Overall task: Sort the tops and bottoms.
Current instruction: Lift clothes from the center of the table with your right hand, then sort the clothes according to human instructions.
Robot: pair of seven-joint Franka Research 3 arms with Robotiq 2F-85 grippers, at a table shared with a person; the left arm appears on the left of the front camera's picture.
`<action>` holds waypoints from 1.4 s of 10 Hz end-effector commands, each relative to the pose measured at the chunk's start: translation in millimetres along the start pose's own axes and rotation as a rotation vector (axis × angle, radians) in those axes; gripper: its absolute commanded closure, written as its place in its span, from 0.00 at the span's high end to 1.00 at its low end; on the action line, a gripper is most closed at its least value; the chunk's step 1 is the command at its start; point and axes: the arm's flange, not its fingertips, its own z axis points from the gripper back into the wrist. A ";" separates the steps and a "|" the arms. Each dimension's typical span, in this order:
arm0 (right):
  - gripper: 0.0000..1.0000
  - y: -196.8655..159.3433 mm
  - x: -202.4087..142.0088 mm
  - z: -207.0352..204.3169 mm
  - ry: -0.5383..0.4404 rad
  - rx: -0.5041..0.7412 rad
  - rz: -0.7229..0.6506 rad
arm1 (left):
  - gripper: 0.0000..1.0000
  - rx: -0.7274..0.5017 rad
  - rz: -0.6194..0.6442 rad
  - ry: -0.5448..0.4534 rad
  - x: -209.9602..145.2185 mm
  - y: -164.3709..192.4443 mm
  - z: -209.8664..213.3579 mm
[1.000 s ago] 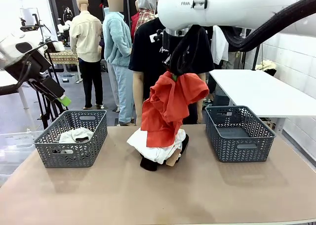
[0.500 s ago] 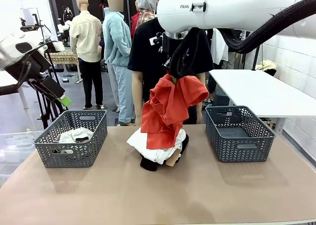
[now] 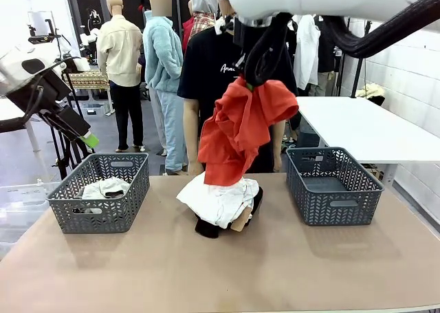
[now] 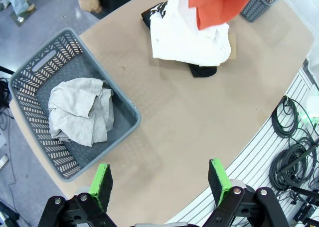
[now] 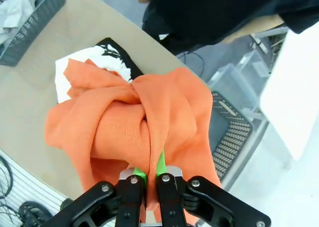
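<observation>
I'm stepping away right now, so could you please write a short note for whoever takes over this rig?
Right pincer: shut on the orange-red top, hanging above the white top.
Left pincer: open, holding nothing, near the left basket.
The white top lies on the black bottoms, in the middle of the table.
Done: one pale garment in the left basket.
Left: bin the orange-red top, white top and bottoms.

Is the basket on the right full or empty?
Empty: inside the right basket there's bare grey floor, no clothes.
</observation>
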 end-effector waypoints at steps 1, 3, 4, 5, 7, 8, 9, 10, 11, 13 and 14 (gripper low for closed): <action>0.00 1.9 0.2 -11.2 0.012 0.021 -0.004 | 1.00 -0.002 0.004 0.004 0.6 -0.4 1.9; 0.00 1.9 0.2 -11.2 0.012 0.021 -0.004 | 1.00 -0.002 0.004 0.004 0.6 -0.4 1.9; 0.00 1.9 0.2 -11.2 0.012 0.021 -0.004 | 1.00 -0.002 0.004 0.004 0.6 -0.4 1.9; 0.00 1.9 0.2 -11.2 0.012 0.021 -0.004 | 1.00 -0.002 0.004 0.004 0.6 -0.4 1.9; 0.00 1.9 0.2 -11.2 0.012 0.021 -0.004 | 1.00 -0.002 0.004 0.004 0.6 -0.4 1.9; 0.00 1.9 0.2 -11.2 0.012 0.021 -0.004 | 1.00 -0.002 0.004 0.004 0.6 -0.4 1.9; 0.00 1.9 0.2 -11.2 0.012 0.021 -0.004 | 1.00 -0.002 0.004 0.004 0.6 -0.4 1.9; 0.00 1.9 0.2 -11.2 0.012 0.021 -0.004 | 1.00 -0.002 0.004 0.004 0.6 -0.4 1.9; 0.00 1.9 0.2 -11.2 0.012 0.021 -0.004 | 1.00 -0.002 0.004 0.004 0.6 -0.4 1.9; 0.00 1.9 0.2 -11.2 0.012 0.021 -0.004 | 1.00 -0.002 0.004 0.004 0.6 -0.4 1.9; 0.00 1.9 0.2 -11.2 0.012 0.021 -0.004 | 1.00 -0.002 0.004 0.004 0.6 -0.4 1.9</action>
